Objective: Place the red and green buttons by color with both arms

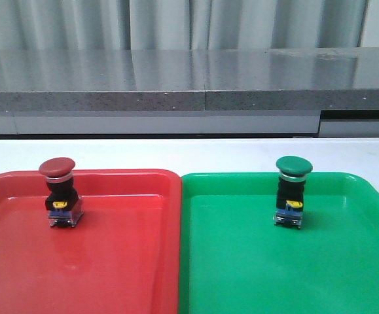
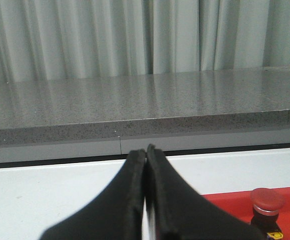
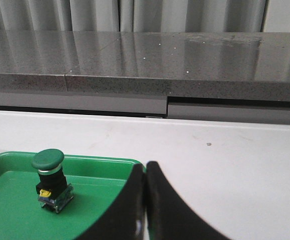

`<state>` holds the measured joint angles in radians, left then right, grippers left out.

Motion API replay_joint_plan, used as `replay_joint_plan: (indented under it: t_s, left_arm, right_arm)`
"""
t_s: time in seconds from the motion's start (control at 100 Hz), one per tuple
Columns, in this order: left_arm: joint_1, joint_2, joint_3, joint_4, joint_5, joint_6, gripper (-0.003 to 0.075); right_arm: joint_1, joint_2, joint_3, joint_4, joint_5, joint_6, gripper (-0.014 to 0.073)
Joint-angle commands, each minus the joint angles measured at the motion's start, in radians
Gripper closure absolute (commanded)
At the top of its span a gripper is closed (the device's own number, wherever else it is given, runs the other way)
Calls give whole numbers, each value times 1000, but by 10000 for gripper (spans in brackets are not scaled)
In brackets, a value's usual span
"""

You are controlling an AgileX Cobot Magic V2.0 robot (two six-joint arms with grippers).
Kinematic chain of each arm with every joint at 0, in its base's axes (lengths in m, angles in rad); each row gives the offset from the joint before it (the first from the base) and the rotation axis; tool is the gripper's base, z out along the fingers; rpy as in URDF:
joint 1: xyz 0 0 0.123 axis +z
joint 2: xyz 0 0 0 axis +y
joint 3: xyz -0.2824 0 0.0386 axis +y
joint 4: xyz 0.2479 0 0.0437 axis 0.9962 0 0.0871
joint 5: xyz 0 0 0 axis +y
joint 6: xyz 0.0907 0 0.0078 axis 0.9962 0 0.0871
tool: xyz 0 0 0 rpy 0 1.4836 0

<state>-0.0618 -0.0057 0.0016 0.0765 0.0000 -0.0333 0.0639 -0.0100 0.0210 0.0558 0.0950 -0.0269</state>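
Observation:
The red button stands upright in the red tray, near its far left corner. It also shows in the left wrist view. The green button stands upright in the green tray, near its far edge. It also shows in the right wrist view. My left gripper is shut and empty, off the red tray's left side. My right gripper is shut and empty, near the green tray's right side. Neither arm shows in the front view.
The two trays lie side by side on a white table. A grey speckled counter runs along the far side, with pale curtains behind it.

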Motion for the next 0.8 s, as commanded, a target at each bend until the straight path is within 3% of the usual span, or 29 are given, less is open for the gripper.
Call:
replay_joint_plan:
  t_s: [0.0,0.79]
  left_arm:
    - [2,-31,41,-7,-78,-2,739]
    - [2,-31,41,-7,-78,-2,739]
  right_arm:
    - [-6,-20,-8,-8,-123,3,662]
    - [-6,-20,-8,-8,-128,3,662]
